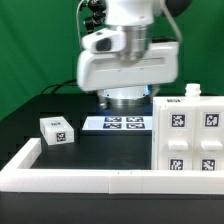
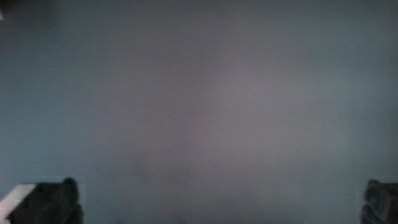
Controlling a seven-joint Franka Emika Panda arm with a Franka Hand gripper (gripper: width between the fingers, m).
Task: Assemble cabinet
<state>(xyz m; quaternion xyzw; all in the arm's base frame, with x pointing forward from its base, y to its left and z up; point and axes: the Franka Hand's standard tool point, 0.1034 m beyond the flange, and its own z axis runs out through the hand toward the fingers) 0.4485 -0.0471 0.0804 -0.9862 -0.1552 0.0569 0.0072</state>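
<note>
Robot arm [image 1: 125, 55] above a black bench [image 1: 100, 152], claw [image 2: 214, 205] released and empty.
I see the cabinet [image 1: 190, 135] standing at the exterior view's right; one drawer block [image 1: 56, 129] sits well apart at the left, the marker board [image 1: 113, 123] between them, a border rail [image 1: 90, 180] along the front.

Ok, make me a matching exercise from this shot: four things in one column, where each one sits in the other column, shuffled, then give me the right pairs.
Things
1. small white tagged block
2. marker board
3. cabinet body
4. white border rail

Places
A. along the front, nearest the camera
B. at the exterior view's right
C. at the exterior view's left, standing alone
D. in the middle, lying flat

Pairs: 1-C, 2-D, 3-B, 4-A
</note>
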